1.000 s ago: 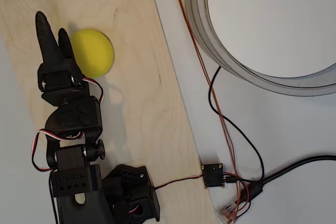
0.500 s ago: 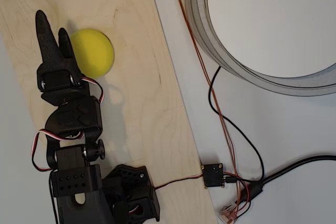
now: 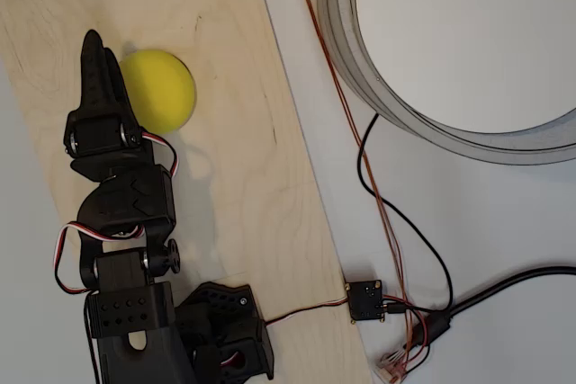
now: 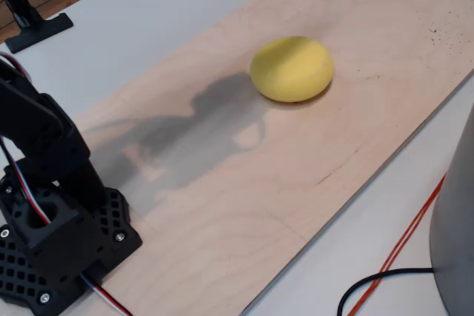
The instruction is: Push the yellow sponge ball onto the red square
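A large grey ring-shaped tub (image 3: 355, 87) stood on the white table (image 3: 504, 222) to the right of the board in the overhead view; what showed of its inside was plain and pale, with nothing lying in it. Its grey wall (image 4: 455, 249) also rose at the right edge of the fixed view.

The yellow sponge ball (image 3: 160, 89) sat on a pale plywood board (image 3: 243, 177), near its upper left part as seen from above, and alone on the bare wood in the fixed view (image 4: 292, 68). The black gripper (image 3: 95, 53) lay just left of the ball, its two fingers partly open and closing and holding nothing, their side right against the ball's edge.

The arm's base (image 4: 55, 246) stood on the board's near end. Black and orange cables (image 3: 396, 231) trailed over the table to a small black connector (image 3: 366, 299).
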